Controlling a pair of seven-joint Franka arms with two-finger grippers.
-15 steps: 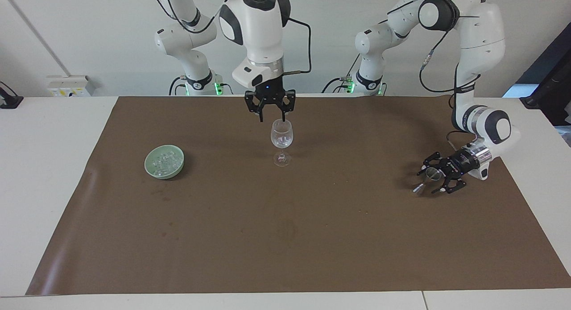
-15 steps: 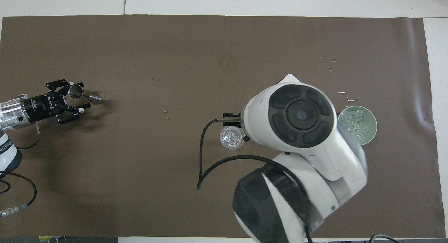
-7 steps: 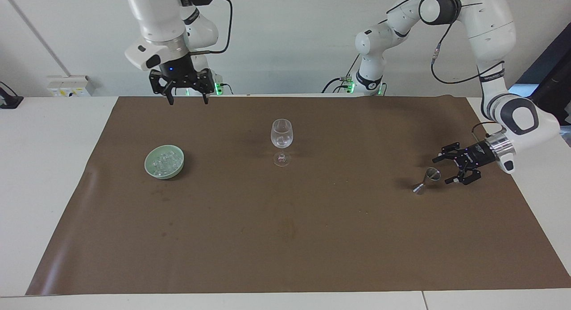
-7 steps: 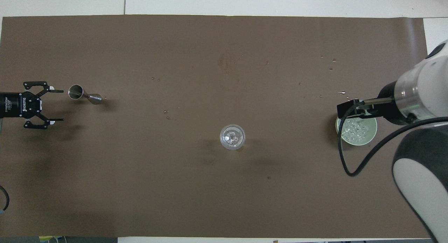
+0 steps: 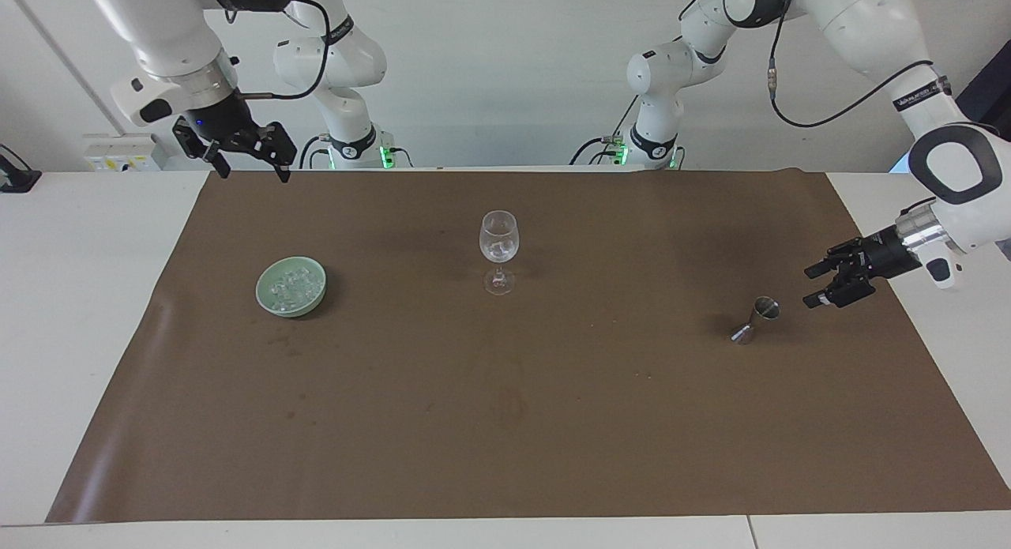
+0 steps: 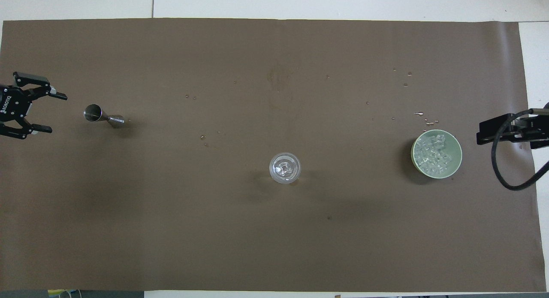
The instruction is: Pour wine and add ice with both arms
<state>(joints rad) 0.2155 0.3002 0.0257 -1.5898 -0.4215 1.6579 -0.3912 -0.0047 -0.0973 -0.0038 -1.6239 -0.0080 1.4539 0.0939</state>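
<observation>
The left tool [image 5: 829, 284] hangs low over the brown mat [image 5: 553, 423] at the left arm's end of the worktop [image 5: 95, 312], fingers spread and holding nothing; the steel jigger [image 5: 754, 319] stands upright on the mat just beside its fingertips, not touching. The right tool [image 5: 246, 158] is raised over the mat's end by the green bowl, fingers spread and empty. The ice [image 5: 291, 287] fills the green bowl [image 5: 314, 303] at that tool's end, and a few cubes sit in the wine glass [image 5: 498, 251] standing upright mid-mat, between the two tools.

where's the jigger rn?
The jigger stands upright on the brown mat toward the left arm's end, apart from the open left end effector.
</observation>
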